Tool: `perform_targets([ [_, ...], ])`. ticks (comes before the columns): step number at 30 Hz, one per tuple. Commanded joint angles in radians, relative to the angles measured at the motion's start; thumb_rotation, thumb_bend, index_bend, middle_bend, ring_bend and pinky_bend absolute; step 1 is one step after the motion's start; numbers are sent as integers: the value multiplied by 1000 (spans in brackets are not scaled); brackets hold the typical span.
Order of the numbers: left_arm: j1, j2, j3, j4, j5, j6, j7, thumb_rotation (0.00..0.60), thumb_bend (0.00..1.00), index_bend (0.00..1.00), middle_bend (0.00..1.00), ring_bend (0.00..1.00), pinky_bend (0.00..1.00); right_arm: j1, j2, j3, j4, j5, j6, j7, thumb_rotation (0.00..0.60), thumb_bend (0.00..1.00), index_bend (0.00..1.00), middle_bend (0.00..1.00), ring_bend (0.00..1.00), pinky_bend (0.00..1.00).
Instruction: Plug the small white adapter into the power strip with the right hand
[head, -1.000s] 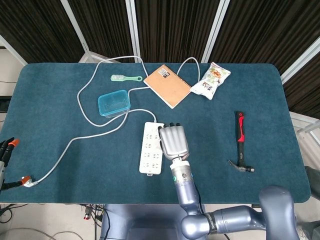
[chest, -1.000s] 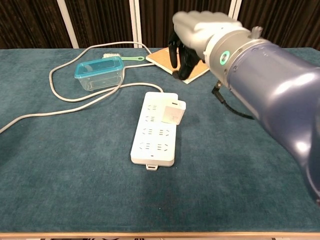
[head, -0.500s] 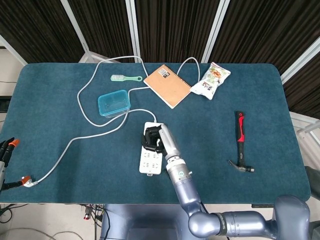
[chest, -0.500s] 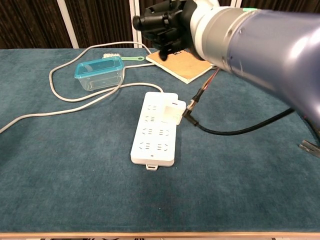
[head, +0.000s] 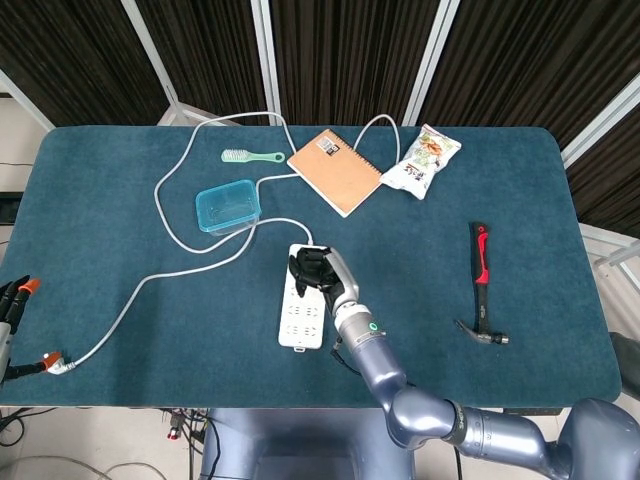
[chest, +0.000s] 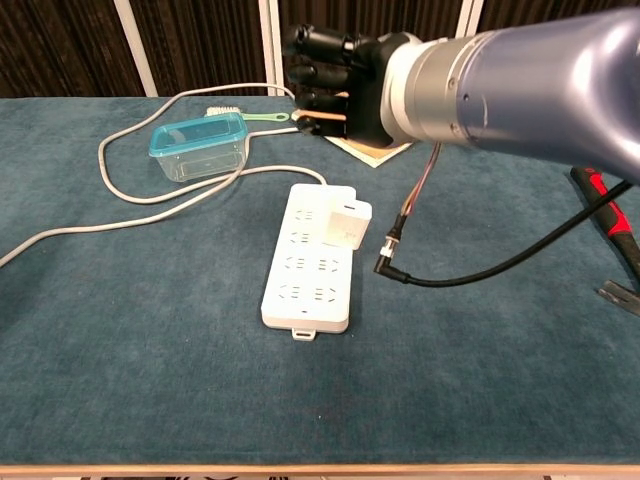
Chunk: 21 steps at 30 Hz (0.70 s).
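The small white adapter (chest: 348, 222) sits upright in a socket on the right side of the white power strip (chest: 305, 285), near its cord end. My right hand (chest: 330, 85) hovers above and behind it, apart from it, palm side turned left, fingers loosely bent and holding nothing. In the head view the right hand (head: 318, 272) covers the upper right part of the power strip (head: 300, 318), and the adapter is hidden there. The left hand shows only at the left edge of the head view.
The strip's grey cord (head: 160, 200) loops past a blue-lidded container (head: 227, 207). A brown notebook (head: 335, 170), green brush (head: 252, 156) and snack bag (head: 422, 160) lie at the back. A red-handled hammer (head: 481, 280) lies right. A black cable (chest: 400, 270) hangs from my arm.
The right hand has turned from flat over the strip to palm-left and lifted away. The adapter stays seated in the strip.
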Motion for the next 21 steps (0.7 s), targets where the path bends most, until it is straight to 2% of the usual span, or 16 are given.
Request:
perform_targets([
  [1,0,0,0,0,0,0,1,600,2,0,0,0,0,-9,-4,-34,38,-6,-22,24,600,637,853,865,825,787],
  [9,-1,1,0,-1,-3,-4,-1,600,2,0,0,0,0,3,-43,-70,136,-11,-53,68,600,637,853,865,825,787],
  [21,-3,1,0,-1,-5,-8,-2,600,2,0,0,0,0,22,-117,-43,237,-8,-17,145,600,640,853,865,825,787],
])
